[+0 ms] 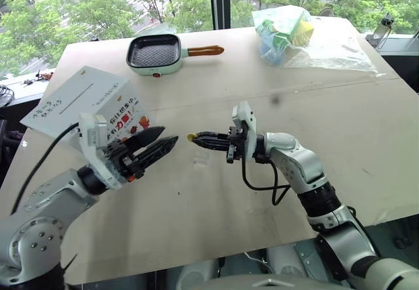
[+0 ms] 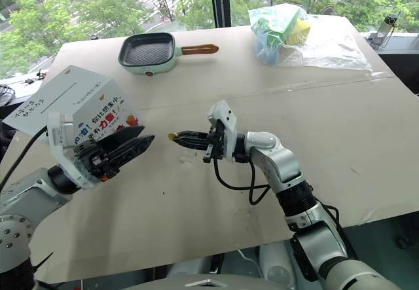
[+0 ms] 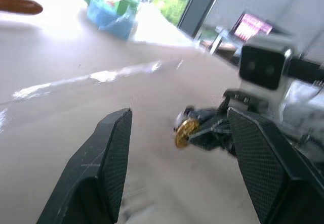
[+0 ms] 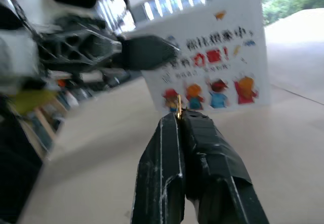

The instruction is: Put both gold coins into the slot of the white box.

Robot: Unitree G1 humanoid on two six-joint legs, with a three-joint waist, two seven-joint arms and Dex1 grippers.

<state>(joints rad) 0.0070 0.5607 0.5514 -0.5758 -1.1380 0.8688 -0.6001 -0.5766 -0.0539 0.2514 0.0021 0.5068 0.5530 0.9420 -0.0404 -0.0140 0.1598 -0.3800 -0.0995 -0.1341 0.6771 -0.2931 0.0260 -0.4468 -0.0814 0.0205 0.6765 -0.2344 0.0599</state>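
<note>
White box [image 1: 82, 103] sits at left of frame, slot [image 1: 73, 97] on its top face. Left gripper [image 1: 156, 145] at lower left, fingers spread, empty. Right gripper [image 1: 198, 138] at centre, fingers pinched on a gold coin [image 1: 191, 136], off the table [image 1: 340, 120], tips facing left gripper. Frying pan [image 1: 154, 54] top centre, clear bag [image 1: 298, 35] top right.

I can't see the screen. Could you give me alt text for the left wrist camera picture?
A gold coin is pinched on edge at the tip of the right gripper, which reaches in above a pale table. The left gripper stands open in the foreground, its two black fingers apart on either side of the coin. A blue-green bag lies blurred far behind.
</note>
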